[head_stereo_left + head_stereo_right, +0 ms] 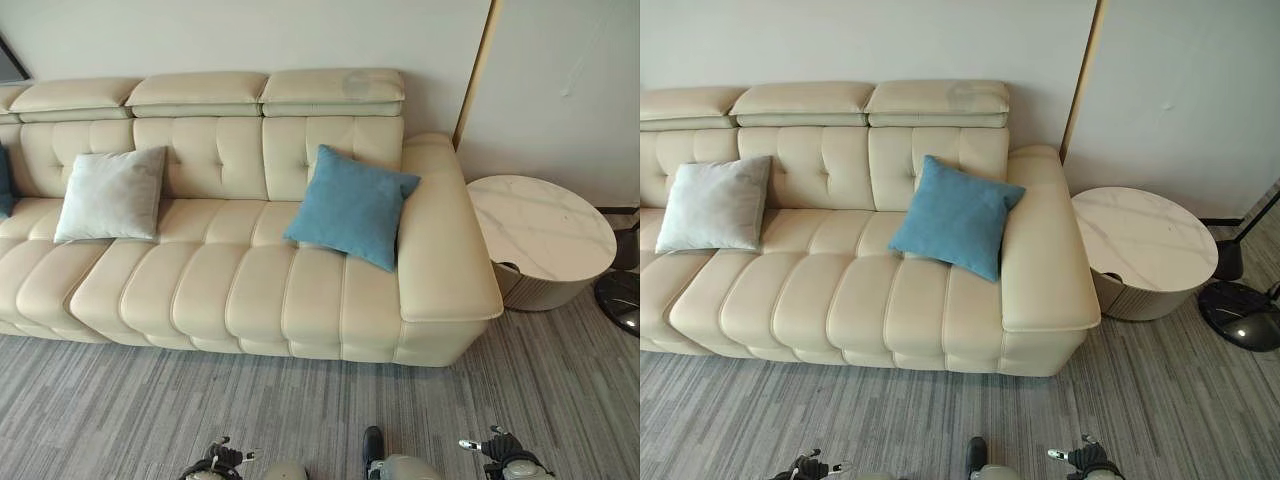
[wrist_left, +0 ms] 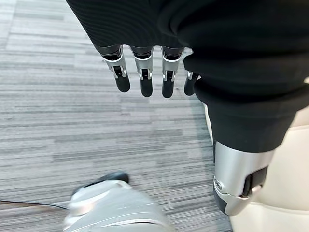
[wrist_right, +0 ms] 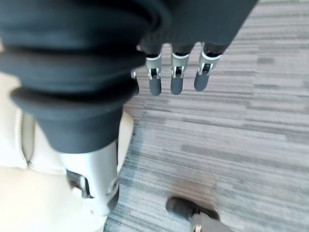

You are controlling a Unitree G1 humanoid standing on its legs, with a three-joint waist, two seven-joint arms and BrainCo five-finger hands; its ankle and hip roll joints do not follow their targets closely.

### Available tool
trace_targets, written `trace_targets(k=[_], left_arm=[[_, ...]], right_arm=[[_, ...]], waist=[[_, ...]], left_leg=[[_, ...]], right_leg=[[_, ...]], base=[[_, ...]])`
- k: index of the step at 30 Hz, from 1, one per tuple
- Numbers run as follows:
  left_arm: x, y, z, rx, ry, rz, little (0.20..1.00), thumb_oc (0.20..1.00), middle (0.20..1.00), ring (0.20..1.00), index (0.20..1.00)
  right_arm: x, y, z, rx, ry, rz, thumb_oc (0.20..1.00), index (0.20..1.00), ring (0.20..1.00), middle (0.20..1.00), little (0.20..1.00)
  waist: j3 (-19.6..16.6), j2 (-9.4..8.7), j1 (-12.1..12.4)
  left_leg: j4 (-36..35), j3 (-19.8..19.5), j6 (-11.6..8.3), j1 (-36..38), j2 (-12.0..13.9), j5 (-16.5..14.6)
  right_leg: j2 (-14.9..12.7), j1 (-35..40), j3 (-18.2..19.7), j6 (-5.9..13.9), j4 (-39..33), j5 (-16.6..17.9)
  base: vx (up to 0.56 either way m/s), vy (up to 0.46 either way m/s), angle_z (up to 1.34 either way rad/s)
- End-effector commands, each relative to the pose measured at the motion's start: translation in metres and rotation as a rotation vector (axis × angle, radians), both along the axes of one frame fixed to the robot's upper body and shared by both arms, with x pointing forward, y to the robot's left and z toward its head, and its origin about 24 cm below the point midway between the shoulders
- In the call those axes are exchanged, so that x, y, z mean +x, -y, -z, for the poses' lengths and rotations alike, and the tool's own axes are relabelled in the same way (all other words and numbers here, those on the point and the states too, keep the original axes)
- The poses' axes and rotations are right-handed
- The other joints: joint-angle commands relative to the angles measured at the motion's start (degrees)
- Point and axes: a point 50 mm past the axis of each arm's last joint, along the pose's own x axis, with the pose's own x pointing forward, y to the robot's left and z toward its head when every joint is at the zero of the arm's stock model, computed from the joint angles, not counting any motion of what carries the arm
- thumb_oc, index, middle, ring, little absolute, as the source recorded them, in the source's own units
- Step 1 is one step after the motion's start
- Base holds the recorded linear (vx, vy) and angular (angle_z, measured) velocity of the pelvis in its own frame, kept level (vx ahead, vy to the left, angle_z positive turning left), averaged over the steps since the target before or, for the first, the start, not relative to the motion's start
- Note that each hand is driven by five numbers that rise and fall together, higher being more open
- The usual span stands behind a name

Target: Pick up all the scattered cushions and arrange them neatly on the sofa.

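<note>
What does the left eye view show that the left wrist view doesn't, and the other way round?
Left eye view: the grey cushion and blue cushion propped on the sofa, plus a round side table. Left wrist view: the left robot hand up close, fingers straight, holding nothing. Shared: striped carpet and cream sofa leather.

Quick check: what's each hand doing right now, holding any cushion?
Left hand: open, fingers straight, holding nothing, above the grey carpet.
Right hand: open, holding nothing.
</note>
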Motion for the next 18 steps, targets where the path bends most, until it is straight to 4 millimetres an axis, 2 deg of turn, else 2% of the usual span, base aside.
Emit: trace_targets(k=[1, 2, 5, 18], left_arm=[[-0.009, -0.015, -0.002, 0.051, -0.02, 0.031, 1.0, 1.0, 1.0, 1.0, 1.0], [-0.009, -0.015, -0.002, 0.056, -0.031, 0.071, 1.0, 1.0, 1.0, 1.0, 1.0], [-0.009, -0.015, -0.002, 0.052, -0.037, 0.081, 1.0, 1.0, 1.0, 1.0, 1.0], [-0.014, -0.018, -0.002, 0.054, -0.053, 0.071, 1.0, 1.0, 1.0, 1.0, 1.0]], right_arm=[[-0.001, 0.0, 0.001, -0.002, -0.004, 0.016, 1.0, 1.0, 1.0, 1.0, 1.0], [-0.006, -0.002, 0.003, 0.004, -0.025, 0.01, 1.0, 1.0, 1.0, 1.0, 1.0], [-0.01, -0.003, 0.005, 0.003, -0.044, -0.007, 1.0, 1.0, 1.0, 1.0, 1.0], [-0.012, -0.011, 0.008, 0.024, -0.057, -0.022, 1.0, 1.0, 1.0, 1.0, 1.0]], waist=[[-2.77, 1.35, -1.05], [-3.8, 1.36, -1.29], [-3.55, 0.96, -0.9], [-3.36, -0.2, -0.5]], left_leg=[[-12.38, -0.89, -0.67, -2.98, 1.37, 6.67], [-13.79, -1.06, -0.91, -1.69, 1.48, 6.93], [-13.79, -1.09, -0.84, -1.05, 1.32, 6.78], [-13.79, -0.37, -0.59, 0.17, 1.16, 6.41]], right_leg=[[-1.88, 5.15, 0.02, 4.86, 2.16, -6.39], [-1.84, 6.25, -0.09, 5.47, 0.19, -5.68], [-2.41, 7.51, -0.26, 5.88, -0.64, -5.14], [-3.65, 9.23, -0.16, 6.86, -1.35, -4.47]], base=[[0.03, 0.107, 0.33], [0.02, 0.107, 0.58], [0.01, 0.063, 0.2], [0.01, 0.034, -0.13]])
